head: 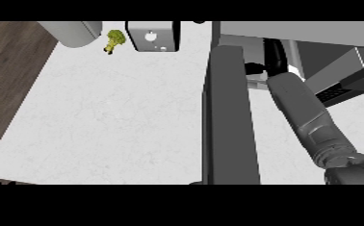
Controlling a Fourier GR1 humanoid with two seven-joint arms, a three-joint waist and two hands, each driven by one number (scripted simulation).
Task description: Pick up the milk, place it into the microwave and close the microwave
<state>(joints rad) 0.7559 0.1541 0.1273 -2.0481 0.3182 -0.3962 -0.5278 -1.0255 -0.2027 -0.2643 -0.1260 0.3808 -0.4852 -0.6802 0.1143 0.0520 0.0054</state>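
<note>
Right hand (276, 59) inside microwave (284, 30), door (229, 119) open.

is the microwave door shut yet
No, the microwave door stands swung open toward the counter's front edge, and the right forearm reaches past it into the microwave.

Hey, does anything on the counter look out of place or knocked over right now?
Nothing looks spilled or toppled. The only stray item is a piece of broccoli lying loose on the counter near the back edge. The microwave door stands open.
</note>
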